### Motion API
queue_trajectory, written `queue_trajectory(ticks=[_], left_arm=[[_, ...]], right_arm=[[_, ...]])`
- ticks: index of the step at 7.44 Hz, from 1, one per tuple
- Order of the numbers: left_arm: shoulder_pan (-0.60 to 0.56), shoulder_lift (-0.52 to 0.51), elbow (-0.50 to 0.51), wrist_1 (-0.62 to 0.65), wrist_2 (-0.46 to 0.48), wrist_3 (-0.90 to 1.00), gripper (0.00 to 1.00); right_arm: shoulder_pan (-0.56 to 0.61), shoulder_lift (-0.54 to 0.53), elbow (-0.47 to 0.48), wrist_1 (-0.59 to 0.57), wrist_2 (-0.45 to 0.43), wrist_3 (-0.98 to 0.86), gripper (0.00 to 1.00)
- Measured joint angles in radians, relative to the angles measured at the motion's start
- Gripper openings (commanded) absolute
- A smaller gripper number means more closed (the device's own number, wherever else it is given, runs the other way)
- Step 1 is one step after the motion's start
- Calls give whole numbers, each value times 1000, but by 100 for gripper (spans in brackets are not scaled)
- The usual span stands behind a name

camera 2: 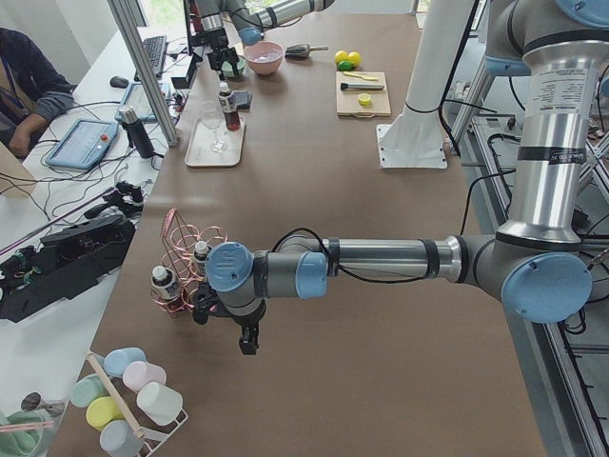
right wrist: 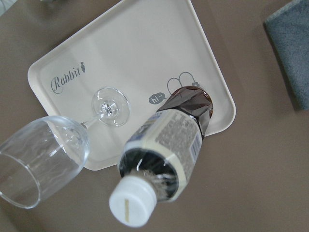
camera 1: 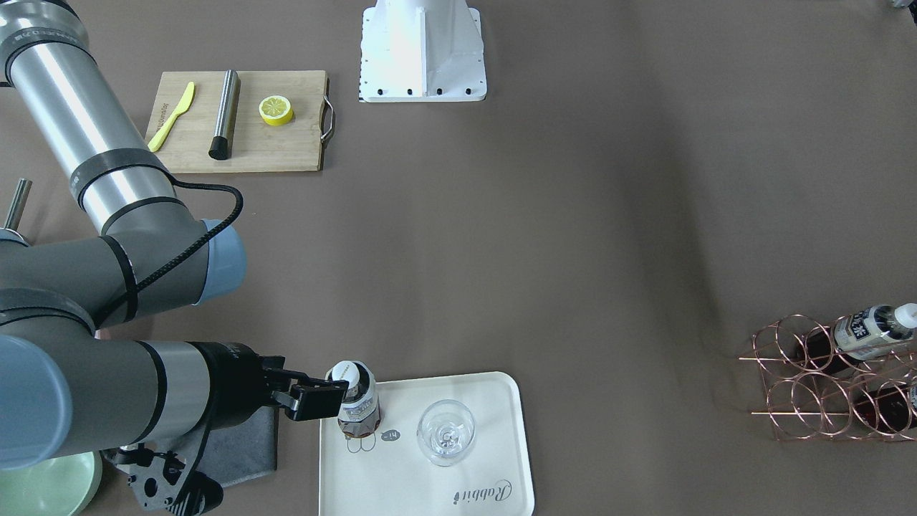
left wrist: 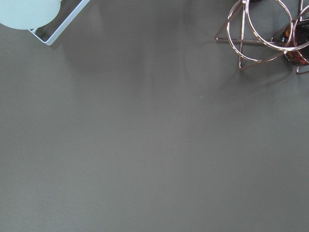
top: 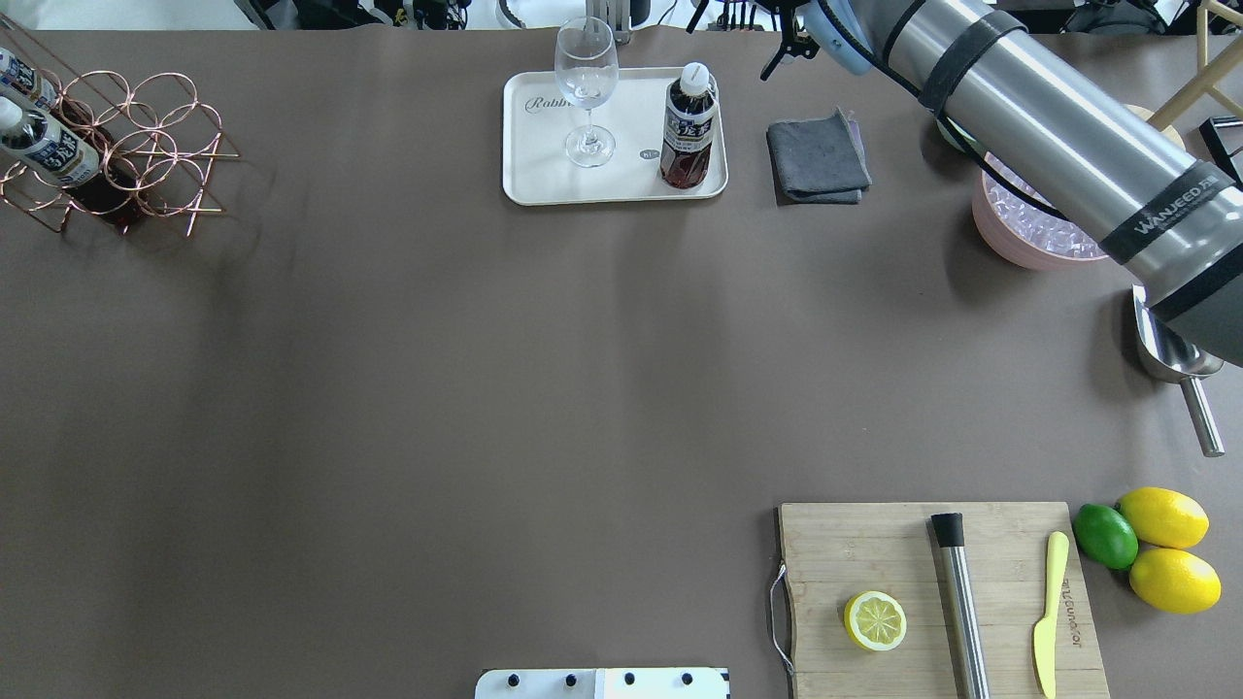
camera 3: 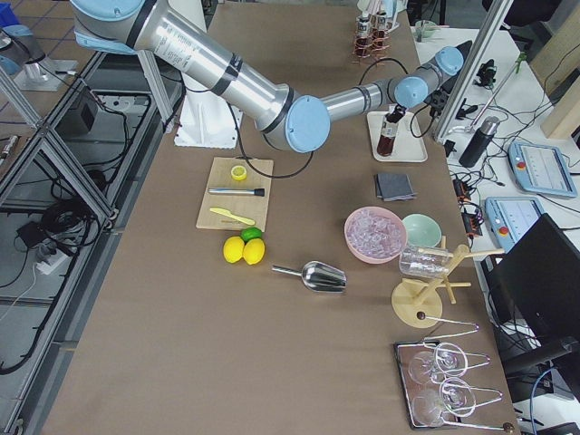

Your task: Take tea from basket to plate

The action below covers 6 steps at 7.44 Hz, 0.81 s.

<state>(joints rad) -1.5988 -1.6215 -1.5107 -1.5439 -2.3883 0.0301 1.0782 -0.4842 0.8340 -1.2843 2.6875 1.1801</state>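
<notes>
One tea bottle (camera 1: pixel 356 398) stands upright on the cream plate (camera 1: pixel 487 430), at the plate's right end in the overhead view (top: pixel 689 126). My right gripper (camera 1: pixel 335 398) is level with the bottle's neck, just beside it. It looks open and holds nothing. The right wrist view looks down on the bottle (right wrist: pixel 169 140) and plate (right wrist: pixel 145 48), with no fingers in it. The copper wire basket (top: pixel 126 146) holds two more tea bottles (top: pixel 44 146). My left gripper (camera 2: pixel 249 338) hangs above the table beside the basket (camera 2: pixel 190 248); it holds nothing, but I cannot tell whether it is open or closed.
A wine glass (top: pixel 586 87) stands on the plate beside the bottle. A grey cloth (top: pixel 819 155) lies right of the plate, then a pink bowl of ice (top: pixel 1029 228) and a metal scoop (top: pixel 1175 369). A cutting board (top: pixel 932 592) with a lemon half is near the robot.
</notes>
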Motion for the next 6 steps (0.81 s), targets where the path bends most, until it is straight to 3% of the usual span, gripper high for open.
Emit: queue_trajectory(ticks=[3,6], left_arm=[[1,1,1,0,1,-1,97],[2,14,-4,-2,0,2,97]], right_arm=[[51,-129,229,-6,-88,0,99],[113,-398,524,2,-125,-37,99]])
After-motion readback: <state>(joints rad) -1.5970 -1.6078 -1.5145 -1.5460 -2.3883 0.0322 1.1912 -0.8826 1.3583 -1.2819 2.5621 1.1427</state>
